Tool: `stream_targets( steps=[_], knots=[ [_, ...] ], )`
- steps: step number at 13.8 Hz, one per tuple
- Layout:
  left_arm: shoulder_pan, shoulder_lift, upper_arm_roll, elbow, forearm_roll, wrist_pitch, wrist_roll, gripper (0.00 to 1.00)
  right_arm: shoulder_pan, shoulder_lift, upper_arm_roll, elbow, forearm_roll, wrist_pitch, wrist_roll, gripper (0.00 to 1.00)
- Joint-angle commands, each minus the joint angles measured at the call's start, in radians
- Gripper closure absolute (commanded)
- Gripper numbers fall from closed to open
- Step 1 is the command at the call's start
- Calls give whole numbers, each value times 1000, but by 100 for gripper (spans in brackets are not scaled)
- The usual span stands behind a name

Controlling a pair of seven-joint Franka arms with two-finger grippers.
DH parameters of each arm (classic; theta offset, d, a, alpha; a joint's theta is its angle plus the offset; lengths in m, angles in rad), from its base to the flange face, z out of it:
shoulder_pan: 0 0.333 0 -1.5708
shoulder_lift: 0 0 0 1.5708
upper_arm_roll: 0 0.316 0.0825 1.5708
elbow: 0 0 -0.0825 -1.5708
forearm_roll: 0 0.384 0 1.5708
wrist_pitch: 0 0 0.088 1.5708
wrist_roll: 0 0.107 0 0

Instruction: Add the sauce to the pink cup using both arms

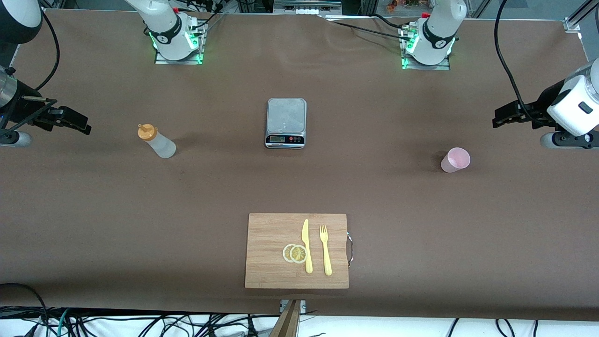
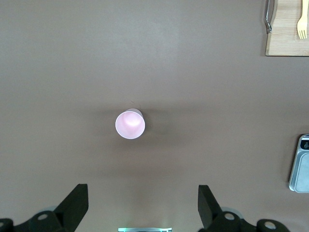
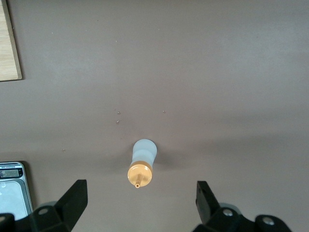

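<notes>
The sauce bottle (image 1: 157, 141), whitish with an orange nozzle cap, stands upright on the brown table toward the right arm's end. My right gripper (image 1: 70, 120) hangs open and empty over the table's end, apart from the bottle. In the right wrist view the bottle (image 3: 142, 162) stands just ahead of the open right gripper (image 3: 141, 200). The pink cup (image 1: 455, 160) stands upright toward the left arm's end. My left gripper (image 1: 507, 114) hovers open and empty over that end. In the left wrist view the cup (image 2: 130, 124) sits well ahead of the left gripper (image 2: 143, 203).
A silver kitchen scale (image 1: 286, 122) sits mid-table between bottle and cup. Nearer the front camera lies a wooden cutting board (image 1: 266, 271) carrying a yellow knife (image 1: 306, 245), a yellow fork (image 1: 325, 250) and two lemon slices (image 1: 295, 253).
</notes>
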Motion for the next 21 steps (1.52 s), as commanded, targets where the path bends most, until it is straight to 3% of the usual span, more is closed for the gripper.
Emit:
stream_targets(
  steps=[1,21],
  knots=[
    [-4,24,3,38,-18,-17,0,0,-5,-24,1,-7,4,-24,8,0],
    [-4,41,3,65,-16,-17,0,0,-5,-24,-1,-7,4,-25,-3,0]
  ],
)
